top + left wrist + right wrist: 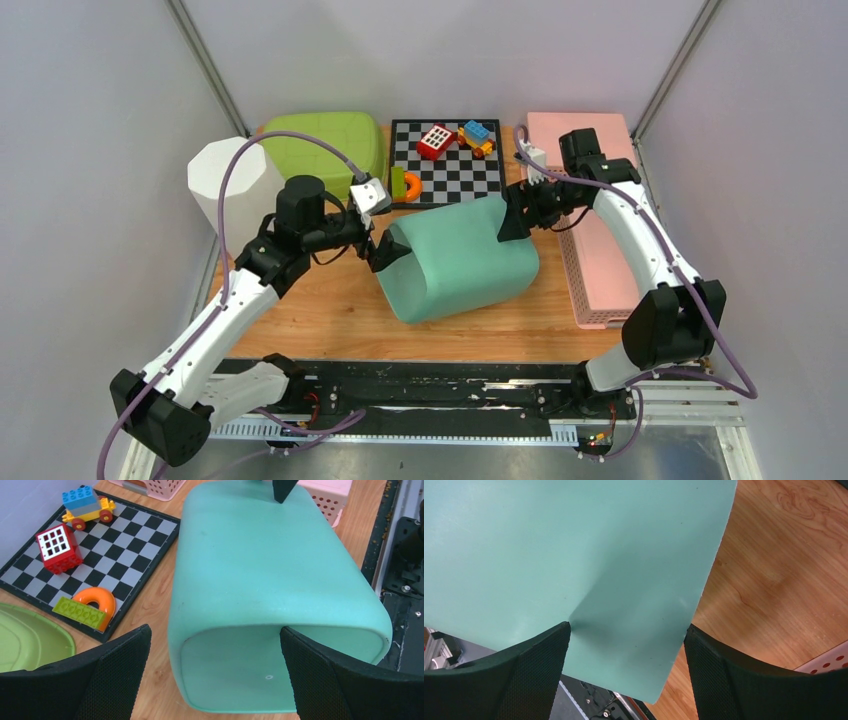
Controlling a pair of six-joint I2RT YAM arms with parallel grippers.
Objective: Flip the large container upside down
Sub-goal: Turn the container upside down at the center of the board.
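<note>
Top external view: large teal container point(460, 262) lies on its side at mid-table point(320, 315), just in front of the checkerboard mat point(455, 175). Its long axis runs left to right, slightly skewed, with one end toward each arm. Left gripper point(380, 246) is at the left end and right gripper point(512, 216) at the far right corner. Both are about equally near.

Left wrist view: jaws fully spread, nothing grasped. They straddle one side wall at the near end, and one finger overlaps the end face. Cannot tell whether that face is mouth or base.

Right wrist view: jaws wide, not clamped. One fingertip point(555, 634) presses the wall. The other sits by the wall's free edge.

Judgement: roll about the long axis, driving both ends together.
</note>
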